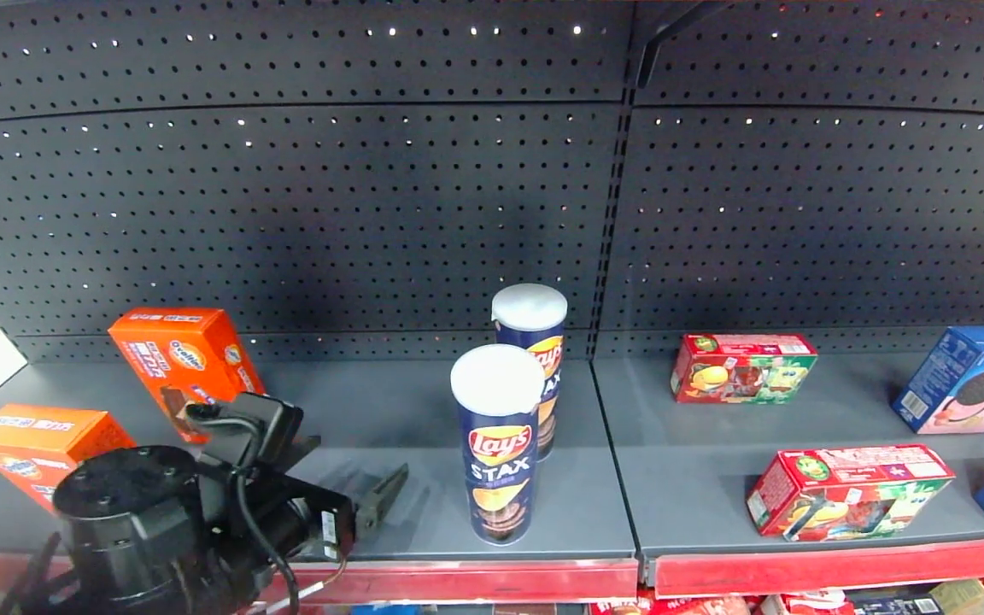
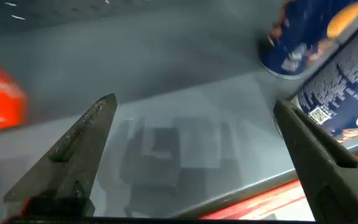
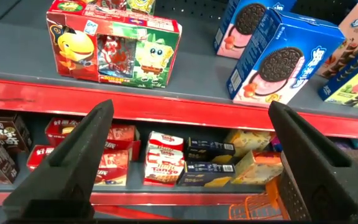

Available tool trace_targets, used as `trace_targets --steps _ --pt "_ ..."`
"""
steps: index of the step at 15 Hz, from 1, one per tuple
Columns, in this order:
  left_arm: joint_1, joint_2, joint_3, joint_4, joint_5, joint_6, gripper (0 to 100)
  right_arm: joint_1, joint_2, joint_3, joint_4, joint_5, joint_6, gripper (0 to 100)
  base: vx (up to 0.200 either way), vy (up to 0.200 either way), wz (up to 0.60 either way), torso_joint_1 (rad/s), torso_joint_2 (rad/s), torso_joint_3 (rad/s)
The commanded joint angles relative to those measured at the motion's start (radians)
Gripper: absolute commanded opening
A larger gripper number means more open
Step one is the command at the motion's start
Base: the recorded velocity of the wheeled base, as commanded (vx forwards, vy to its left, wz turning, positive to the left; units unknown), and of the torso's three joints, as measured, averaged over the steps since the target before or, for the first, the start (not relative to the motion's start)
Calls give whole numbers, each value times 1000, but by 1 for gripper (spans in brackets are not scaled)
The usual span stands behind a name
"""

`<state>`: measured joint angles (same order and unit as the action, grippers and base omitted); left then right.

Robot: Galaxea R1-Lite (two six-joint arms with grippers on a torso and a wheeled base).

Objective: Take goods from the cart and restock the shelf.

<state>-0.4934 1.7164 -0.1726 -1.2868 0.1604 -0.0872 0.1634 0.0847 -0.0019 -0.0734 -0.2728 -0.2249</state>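
Observation:
Two tall dark-blue chip cans stand mid-shelf, the front can [image 1: 499, 453] near the red shelf edge [image 1: 492, 581] and the back can [image 1: 533, 359] just behind it. My left gripper [image 1: 347, 474] hovers low over the grey shelf [image 1: 389, 401], left of the front can, open and empty. In the left wrist view the gripper [image 2: 197, 124] has wide-spread fingers [image 2: 82, 140], with the front can [image 2: 347, 81] beside one finger. My right gripper [image 3: 190, 109] is open and empty in front of the shelf edge, below a red-green box [image 3: 114, 43].
Orange boxes [image 1: 184, 359] [image 1: 43, 444] stand at the shelf's left. Red-green boxes [image 1: 744, 367] [image 1: 846, 491] and blue cookie boxes [image 1: 966, 376] [image 3: 284, 56] fill the right bay. A lower shelf holds several small packs [image 3: 166, 158]. An orange wire basket [image 3: 260, 208] shows below.

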Motion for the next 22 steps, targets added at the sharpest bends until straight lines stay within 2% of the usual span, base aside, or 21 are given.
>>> trace_targets --steps 1,9,10,12,15,18,22 --pt "10 118 -51 0 2 1 100 1 6 0 0 1 -1 100 0 0 0 0 0 0" --pt "9 178 -142 3 -1 3 100 1 7 0 0 1 -7 100 0 0 0 0 0 0" --pt "4 173 -159 27 -1 3 100 1 7 0 0 1 -7 100 0 0 0 0 0 0" --pt "-20 164 -205 104 1 0 100 1 7 0 0 1 -8 100 0 0 0 0 0 0" --pt "-45 158 -251 150 4 0 100 1 7 0 0 1 -8 100 0 0 0 0 0 0" --pt "-85 160 -265 161 14 -2 100 1 7 0 0 1 -8 100 0 0 0 0 0 0" --pt "-109 161 -283 161 18 -5 100 1 7 0 0 1 -8 100 0 0 0 0 0 0"
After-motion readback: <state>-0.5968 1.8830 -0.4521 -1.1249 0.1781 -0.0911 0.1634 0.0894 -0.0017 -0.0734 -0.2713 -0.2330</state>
